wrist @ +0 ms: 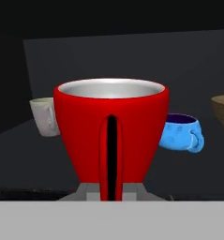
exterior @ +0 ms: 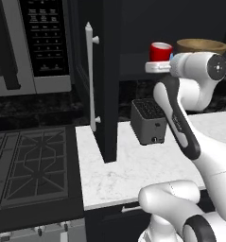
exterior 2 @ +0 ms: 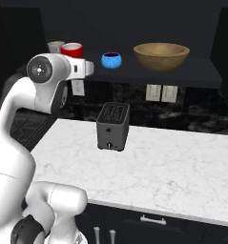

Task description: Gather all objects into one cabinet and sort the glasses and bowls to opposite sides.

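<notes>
With the finger state impossible to tell, the red cup (wrist: 111, 140) at frame centre could be knocked into the beige mug (wrist: 44, 116) at its left by any sideways slip.

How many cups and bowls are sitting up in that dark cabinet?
3: a beige mug at the far left, a small blue vessel in the middle, a wooden bowl at the right. Others may be hidden.

On the open cabinet's shelf (exterior 2: 191, 74), left to right, stand: beige mug (exterior 2: 55, 46), blue vessel (exterior 2: 111, 60), wooden bowl (exterior 2: 161, 55), all upright.
</notes>
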### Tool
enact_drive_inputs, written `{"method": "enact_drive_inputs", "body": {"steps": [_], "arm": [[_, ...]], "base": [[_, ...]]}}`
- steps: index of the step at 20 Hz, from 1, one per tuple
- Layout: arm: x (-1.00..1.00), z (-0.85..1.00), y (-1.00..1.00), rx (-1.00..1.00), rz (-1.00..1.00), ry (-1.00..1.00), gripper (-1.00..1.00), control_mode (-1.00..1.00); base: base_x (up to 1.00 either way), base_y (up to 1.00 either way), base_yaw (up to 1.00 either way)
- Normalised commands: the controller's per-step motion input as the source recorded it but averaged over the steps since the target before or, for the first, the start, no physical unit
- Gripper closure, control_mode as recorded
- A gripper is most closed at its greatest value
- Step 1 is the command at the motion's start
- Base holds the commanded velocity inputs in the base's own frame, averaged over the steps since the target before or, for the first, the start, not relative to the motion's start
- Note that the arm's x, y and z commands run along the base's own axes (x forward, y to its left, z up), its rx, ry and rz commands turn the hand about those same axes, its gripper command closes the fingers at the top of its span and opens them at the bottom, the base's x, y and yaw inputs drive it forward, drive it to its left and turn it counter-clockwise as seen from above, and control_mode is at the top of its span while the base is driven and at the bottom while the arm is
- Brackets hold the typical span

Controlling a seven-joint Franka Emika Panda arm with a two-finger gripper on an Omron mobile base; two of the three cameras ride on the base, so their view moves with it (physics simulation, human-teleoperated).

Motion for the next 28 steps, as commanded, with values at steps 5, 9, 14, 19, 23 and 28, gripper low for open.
{"method": "enact_drive_inputs", "body": {"steps": [5,9,14,19,23,28], "arm": [[0.44,-0.08,0.11,0.0,0.0,0.0,1.0,-1.0],[0.5,-0.19,0.01,0.0,0.0,0.0,1.0,-1.0],[0.51,-0.23,0.0,0.0,0.0,0.0,1.0,-1.0],[0.48,-0.06,0.02,0.0,0.0,0.0,1.0,-1.0],[0.47,0.0,0.02,0.0,0.0,0.0,1.0,-1.0],[0.4,-0.1,0.04,0.0,0.0,0.0,1.0,-1.0]], "base": [[0.0,0.0,0.0],[0.0,0.0,0.0],[0.0,0.0,0.0],[0.0,0.0,0.0],[0.0,0.0,0.0],[0.0,0.0,0.0]]}}
